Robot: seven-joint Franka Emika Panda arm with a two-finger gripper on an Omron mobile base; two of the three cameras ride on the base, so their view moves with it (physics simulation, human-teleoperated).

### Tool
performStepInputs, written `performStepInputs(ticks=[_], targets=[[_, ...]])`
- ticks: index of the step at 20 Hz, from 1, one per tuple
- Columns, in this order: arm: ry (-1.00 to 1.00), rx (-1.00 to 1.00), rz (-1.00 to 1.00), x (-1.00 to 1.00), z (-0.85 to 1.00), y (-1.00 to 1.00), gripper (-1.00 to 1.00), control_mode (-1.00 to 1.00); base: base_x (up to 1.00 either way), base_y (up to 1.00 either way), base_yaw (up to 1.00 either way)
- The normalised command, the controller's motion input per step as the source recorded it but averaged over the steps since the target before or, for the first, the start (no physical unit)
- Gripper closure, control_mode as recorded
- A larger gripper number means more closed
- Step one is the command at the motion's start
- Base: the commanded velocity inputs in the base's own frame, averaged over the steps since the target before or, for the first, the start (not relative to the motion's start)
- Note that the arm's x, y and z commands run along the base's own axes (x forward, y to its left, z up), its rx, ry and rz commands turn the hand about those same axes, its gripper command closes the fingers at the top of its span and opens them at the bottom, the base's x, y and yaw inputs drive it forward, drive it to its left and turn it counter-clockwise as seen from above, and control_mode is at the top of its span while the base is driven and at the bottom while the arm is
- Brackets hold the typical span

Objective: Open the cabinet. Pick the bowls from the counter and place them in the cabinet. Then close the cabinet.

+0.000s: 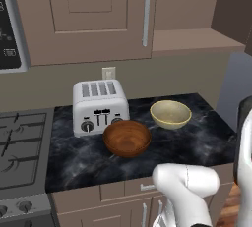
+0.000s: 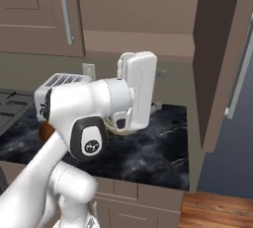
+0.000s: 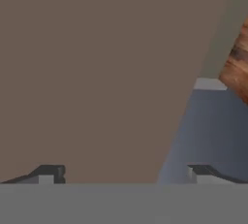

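**Guide:** Nearest your left base camera is the white arm (image 1: 187, 184), rising at the lower right. Beyond it, the biggest thing is the cabinet (image 1: 88, 14): you see its left door shut, with a long silver handle (image 1: 146, 14), and its right door (image 2: 222, 59) swung out towards you, baring the plain brown shelf (image 1: 197, 42).

**Operator:** And below that?

**Guide:** Below it runs the black veined counter (image 1: 197, 137), then a silver toaster (image 1: 100, 105) at the back. Just in front of the toaster sits the reddish-brown bowl (image 1: 127, 138); the cream bowl (image 1: 170, 113) stands close to its right.

**Operator:** What about my gripper?

**Guide:** Your gripper (image 3: 126, 172) faces a flat brown panel, its fingers (image 3: 48, 173) spread wide with nothing between them.

**Operator:** Risks?

**Guide:** I judge the open door the main hazard: it hangs beside the arm, and a wide swing down to the bowls could knock it. The toaster crowds the brown bowl, so a careless approach may strike it. The stove (image 1: 22, 147) lies left, clear of your path.
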Motion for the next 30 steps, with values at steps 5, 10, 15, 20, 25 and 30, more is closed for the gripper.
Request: performStepInputs(ticks=[5, 10, 15, 20, 25, 30], targets=[[0.05, -0.40, 0.29, -0.48, 0.57, 1.00, -1.00, -1.00, 0.00, 0.00, 0.00], [0.40, -0.53, 0.37, -0.36, 0.70, 1.00, -1.00, -1.00, 0.00, 0.00, 0.00], [0.53, -0.54, 0.29, -0.34, 0.70, 0.92, -1.00, -1.00, 0.00, 0.00, 0.00], [0.32, -0.42, 0.13, -0.19, 0.32, 0.58, -1.00, -1.00, 0.00, 0.00, 0.00], [0.03, -0.35, 0.00, -0.17, 0.05, 0.51, -1.00, -1.00, 0.00, 0.00, 0.00], [0.00, -0.27, -0.11, 0.00, -0.12, 0.60, -1.00, -1.00, 0.00, 0.00, 0.00]])
